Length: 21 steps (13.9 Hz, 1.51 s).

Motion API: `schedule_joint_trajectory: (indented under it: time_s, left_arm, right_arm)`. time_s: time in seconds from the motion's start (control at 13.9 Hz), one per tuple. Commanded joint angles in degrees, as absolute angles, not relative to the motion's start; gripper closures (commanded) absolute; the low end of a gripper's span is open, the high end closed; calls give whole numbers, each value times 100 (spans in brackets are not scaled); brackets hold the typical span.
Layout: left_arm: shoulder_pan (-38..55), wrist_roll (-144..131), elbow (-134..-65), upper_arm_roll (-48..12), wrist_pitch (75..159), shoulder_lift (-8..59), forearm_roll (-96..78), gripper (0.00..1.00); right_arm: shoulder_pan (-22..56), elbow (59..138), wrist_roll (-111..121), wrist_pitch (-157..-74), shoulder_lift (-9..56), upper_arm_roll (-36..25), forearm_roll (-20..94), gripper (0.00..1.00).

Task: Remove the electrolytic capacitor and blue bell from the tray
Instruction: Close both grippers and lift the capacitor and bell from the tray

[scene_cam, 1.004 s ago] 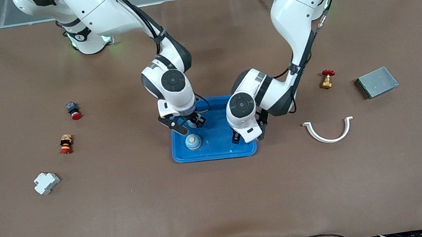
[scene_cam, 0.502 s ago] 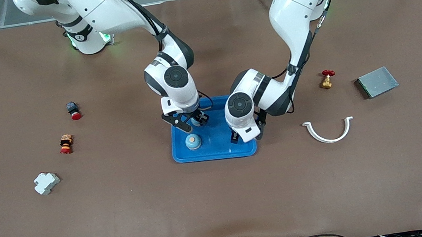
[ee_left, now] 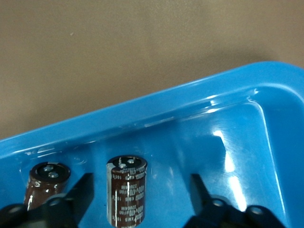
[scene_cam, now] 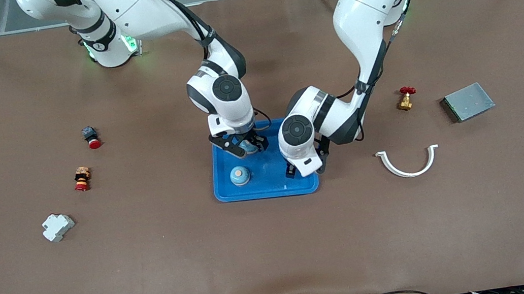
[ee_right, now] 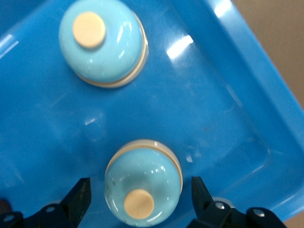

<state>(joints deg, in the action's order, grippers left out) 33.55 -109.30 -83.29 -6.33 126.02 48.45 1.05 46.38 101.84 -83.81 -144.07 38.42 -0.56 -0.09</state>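
A blue tray lies mid-table. My right gripper is over the tray part farther from the front camera, open, with a light-blue bell between its fingers and a gap on each side. A second bell sits in the tray nearer to the front camera; it also shows in the right wrist view. My left gripper is low in the tray's corner toward the left arm's end, open around a brown capacitor without touching it. Another capacitor lies beside it. The front view hides both capacitors.
Toward the left arm's end lie a red-handled brass valve, a grey metal box and a white curved clip. Toward the right arm's end are a red push button, a red-orange button and a white breaker.
My right gripper has shifted toward the left arm's end and away from the front camera, over the tray. My left gripper has shifted slightly. The bell nearer the front camera has not moved.
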Motion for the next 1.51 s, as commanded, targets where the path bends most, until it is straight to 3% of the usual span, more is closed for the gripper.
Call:
schedule_joint_trajectory:
  time_s: [0.0,0.14,0.22,0.43,0.5,0.57,1.0,1.08,1.15,1.22,1.43]
  left_arm:
    - [3419,-11109,-8227,-571,12630,4896,255,69]
    - [3410,-11109,-8227,-571,12630,4896,255,92]
    - [3401,-11109,-8227,-571,12630,4887,255,100]
    - [3393,-11066,-8227,-571,12621,4852,299,100]
    - [3384,-11065,-8227,-571,12621,4843,299,100]
    - [3384,-11048,-8227,-571,12621,4825,299,100]
    - [2989,-10179,-8279,-633,11655,3904,369,100]
    - [2936,-10073,-8401,-642,11637,3702,369,100]
    - [2857,-9933,-8594,-650,11637,3457,369,100]
    - [2787,-9697,-8831,-659,11637,3184,343,100]
    - [2541,-8854,-9709,-659,11680,2393,185,100]
  right_arm:
    - [4755,10090,-8517,-14432,3929,-105,-26,8]
    - [4746,10072,-8508,-14432,3929,-105,-79,44]
    - [4720,10072,-8499,-14432,3929,-105,-97,46]
    - [4658,10055,-8429,-14423,3920,-123,-114,37]
    - [4641,10055,-8429,-14432,3920,-132,-114,14]
    - [4606,10055,-8446,-14432,3920,-132,-114,0]
    - [4579,10037,-8446,-14493,3929,-141,-123,0]
    - [4579,10037,-8429,-14511,3929,-141,-132,22]
    - [4579,10028,-8429,-14511,3929,-141,-132,64]
    - [4570,10028,-8446,-14511,3929,-141,-123,100]
    - [4483,9924,-8394,-14476,3894,-141,-114,100]
